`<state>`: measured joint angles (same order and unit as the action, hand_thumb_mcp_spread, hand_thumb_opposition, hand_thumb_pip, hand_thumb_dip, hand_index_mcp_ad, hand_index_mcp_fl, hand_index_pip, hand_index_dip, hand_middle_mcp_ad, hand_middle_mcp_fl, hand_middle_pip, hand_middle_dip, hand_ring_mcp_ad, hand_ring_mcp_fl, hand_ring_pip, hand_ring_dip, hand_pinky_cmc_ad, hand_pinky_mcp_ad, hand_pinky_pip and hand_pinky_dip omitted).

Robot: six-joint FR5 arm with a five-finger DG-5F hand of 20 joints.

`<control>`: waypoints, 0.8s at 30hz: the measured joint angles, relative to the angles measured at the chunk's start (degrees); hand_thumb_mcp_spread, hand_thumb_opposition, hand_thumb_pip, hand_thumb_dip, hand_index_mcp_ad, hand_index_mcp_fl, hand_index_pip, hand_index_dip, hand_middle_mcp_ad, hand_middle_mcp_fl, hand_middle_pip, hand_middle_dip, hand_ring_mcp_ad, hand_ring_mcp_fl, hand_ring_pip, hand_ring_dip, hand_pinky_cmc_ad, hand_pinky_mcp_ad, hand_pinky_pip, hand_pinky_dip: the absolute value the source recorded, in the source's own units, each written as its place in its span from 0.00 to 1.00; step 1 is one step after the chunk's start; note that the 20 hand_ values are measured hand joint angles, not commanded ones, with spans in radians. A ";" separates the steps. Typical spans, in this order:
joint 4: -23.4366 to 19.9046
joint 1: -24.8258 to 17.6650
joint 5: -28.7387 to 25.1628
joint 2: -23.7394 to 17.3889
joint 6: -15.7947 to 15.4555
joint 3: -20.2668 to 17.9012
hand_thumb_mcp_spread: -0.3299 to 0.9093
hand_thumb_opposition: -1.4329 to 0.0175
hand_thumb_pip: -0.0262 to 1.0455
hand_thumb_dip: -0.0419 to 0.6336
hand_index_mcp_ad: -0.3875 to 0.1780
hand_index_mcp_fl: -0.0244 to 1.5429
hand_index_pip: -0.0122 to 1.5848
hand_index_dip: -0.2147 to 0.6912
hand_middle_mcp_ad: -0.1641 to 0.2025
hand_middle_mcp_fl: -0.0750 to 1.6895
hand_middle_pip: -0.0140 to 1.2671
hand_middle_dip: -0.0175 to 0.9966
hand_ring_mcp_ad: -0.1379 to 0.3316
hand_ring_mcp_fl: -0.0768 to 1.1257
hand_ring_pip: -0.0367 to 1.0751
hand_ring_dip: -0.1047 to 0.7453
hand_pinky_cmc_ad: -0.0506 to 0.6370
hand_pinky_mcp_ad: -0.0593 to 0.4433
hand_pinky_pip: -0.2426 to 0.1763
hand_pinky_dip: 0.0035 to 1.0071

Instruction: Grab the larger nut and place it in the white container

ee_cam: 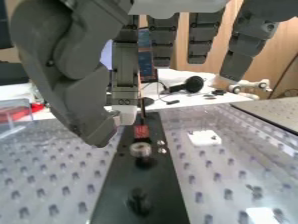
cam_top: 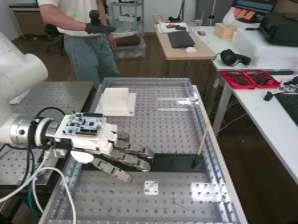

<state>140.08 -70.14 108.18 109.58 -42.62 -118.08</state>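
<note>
The white arm (cam_top: 21, 70) has a dark grey hand (cam_top: 129, 161), a circuit board (cam_top: 83, 124) and black, white and blue cables (cam_top: 30, 192).

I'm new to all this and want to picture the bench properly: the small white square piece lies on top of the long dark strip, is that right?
Not quite: the small white square piece lies beside the long dark strip, not on top of it, as the wrist view shows.

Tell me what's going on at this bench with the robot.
The robot's hand hovers, thumb and forefinger pinched together and the other fingers outstretched, over a dark strip on the bench. What looks like the larger nut sits on that strip near smaller metal pieces, not yet picked up. The white container stands toward the bench's far end.
</note>
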 joint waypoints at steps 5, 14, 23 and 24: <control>1.64 -2.09 5.87 -3.93 0.42 -0.67 0.53 0.34 0.73 0.48 0.53 0.14 0.97 0.38 0.65 0.04 0.10 0.24 0.64 0.06 0.12 0.29 0.62 0.73 0.37 0.44; 5.50 -9.66 17.34 -8.43 1.36 -2.43 0.53 0.34 0.72 0.48 0.52 0.15 0.97 0.38 0.64 0.04 0.10 0.24 0.64 0.06 0.12 0.29 0.61 0.74 0.37 0.44; 4.37 -15.53 21.52 -8.39 3.34 -3.62 0.53 0.34 0.72 0.48 0.53 0.15 0.97 0.38 0.65 0.05 0.10 0.24 0.65 0.06 0.12 0.29 0.62 0.74 0.37 0.44; 4.31 -15.63 21.52 -8.35 3.36 -3.64 0.53 0.34 0.72 0.48 0.53 0.15 0.97 0.38 0.64 0.05 0.10 0.23 0.65 0.06 0.12 0.29 0.62 0.74 0.37 0.44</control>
<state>144.39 -85.77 129.70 101.22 -39.26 -121.71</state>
